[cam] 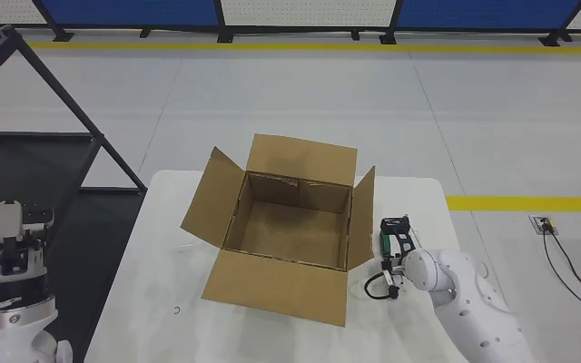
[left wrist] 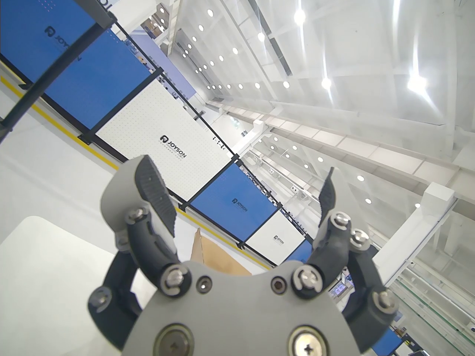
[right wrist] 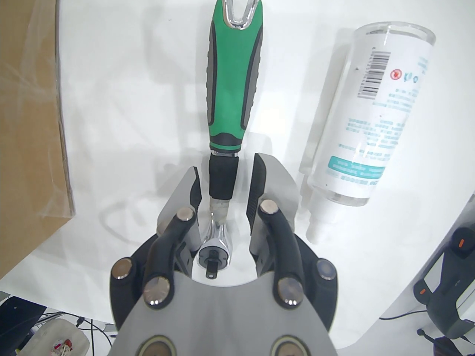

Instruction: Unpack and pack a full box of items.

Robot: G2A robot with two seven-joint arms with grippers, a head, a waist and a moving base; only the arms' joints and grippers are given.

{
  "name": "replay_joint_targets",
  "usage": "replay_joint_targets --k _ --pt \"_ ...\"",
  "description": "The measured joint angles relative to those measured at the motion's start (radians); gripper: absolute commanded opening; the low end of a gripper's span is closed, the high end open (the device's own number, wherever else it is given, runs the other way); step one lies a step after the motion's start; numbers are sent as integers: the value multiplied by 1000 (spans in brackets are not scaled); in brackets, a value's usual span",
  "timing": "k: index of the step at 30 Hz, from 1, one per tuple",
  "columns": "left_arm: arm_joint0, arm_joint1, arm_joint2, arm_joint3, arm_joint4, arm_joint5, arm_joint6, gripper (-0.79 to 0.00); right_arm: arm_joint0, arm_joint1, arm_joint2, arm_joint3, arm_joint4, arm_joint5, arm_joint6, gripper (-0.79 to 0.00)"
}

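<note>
- The right gripper point(right wrist: 226, 172) is closest to the lens. Its fingers are apart and straddle the thin neck of the ratchet wrench point(right wrist: 232, 75), with a gap on each side, so nothing is clamped yet.
- The wrench lies flat on the white table point(cam: 163, 272), its green handle pointing away from the gripper. In the top view this is right of centre, just beside the right flap of the cardboard box point(cam: 286, 286).
- Risk: a grip that close to the head leaves the long handle hanging out. The wrench may pivot between the pads when lifted, then droop or slip.
- Risk: the clear bottle point(right wrist: 371, 120) lies on its side just beside the wrench. It is round, so a nudge from a finger or the swinging handle would likely roll it.
- Risk: the box stands open at the centre of the top view and looks empty, so probably light. A low pass could catch the raised right flap with the handle and push the box.
- The left gripper point(left wrist: 237, 172) has its fingers wide apart, points up at the hall ceiling and holds nothing. Its arm sits at the lower left of the top view, beside the table.
- Count: one box with four open flaps, one wrench, one bottle, two grippers.
</note>
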State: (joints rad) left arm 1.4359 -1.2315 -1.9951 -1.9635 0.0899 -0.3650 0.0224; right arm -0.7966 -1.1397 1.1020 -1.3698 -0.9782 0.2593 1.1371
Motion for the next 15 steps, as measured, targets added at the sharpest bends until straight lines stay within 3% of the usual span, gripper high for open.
replay_joint_targets --k 6,9,10,12,15 --pt "0 0 0 0 0 0 0 0 19 -10 -19 38 7 -8 -5 -536" --pt "0 0 0 0 0 0 0 0 25 -14 -25 50 8 -12 -8 -616" --pt "0 0 0 0 0 0 0 0 27 -15 -27 52 7 -13 -8 -696" --pt "0 0 0 0 0 0 0 0 30 -16 -29 55 3 -12 -8 -785" --pt "0 0 0 0 0 0 0 0 33 -18 -26 60 -2 -5 -10 -785"
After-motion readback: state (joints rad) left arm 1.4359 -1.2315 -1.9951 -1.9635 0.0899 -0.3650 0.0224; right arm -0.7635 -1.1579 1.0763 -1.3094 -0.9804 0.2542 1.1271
